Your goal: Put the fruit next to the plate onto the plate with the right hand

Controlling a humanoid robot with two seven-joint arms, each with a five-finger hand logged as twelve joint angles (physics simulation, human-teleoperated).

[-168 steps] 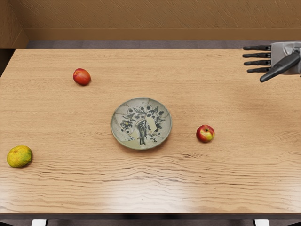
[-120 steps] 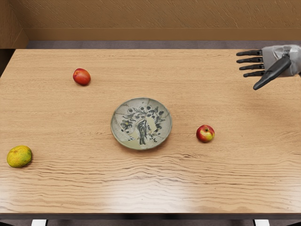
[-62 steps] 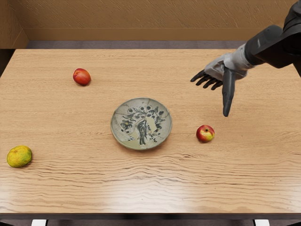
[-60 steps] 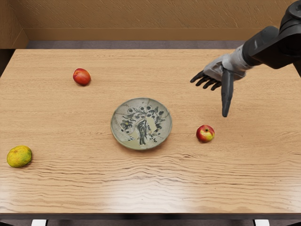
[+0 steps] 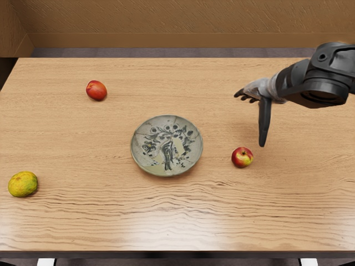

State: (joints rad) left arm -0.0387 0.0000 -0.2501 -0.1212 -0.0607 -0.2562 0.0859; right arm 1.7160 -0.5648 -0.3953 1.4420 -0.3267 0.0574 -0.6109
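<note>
A grey plate with a dark painted pattern (image 5: 140, 155) lies at the middle of the wooden table. Just to its right sits a small red and yellow apple (image 5: 242, 157). My right hand (image 5: 256, 111) hovers above and slightly right of that apple, its arm coming in from the right edge. The fingers are spread and the thumb points down towards the table, its tip a short way from the apple. Nothing is held. The left arm does not show.
A red fruit (image 5: 96, 90) lies far left at the back of the table. A yellow-green fruit (image 5: 23, 184) rests near the front left edge. A brown wall runs behind the table's far edge.
The right arm has swung in from the far right corner towards the apple and lowered. Over the last half second the hand shifted slightly right and down. The fruits and plate have not moved.
</note>
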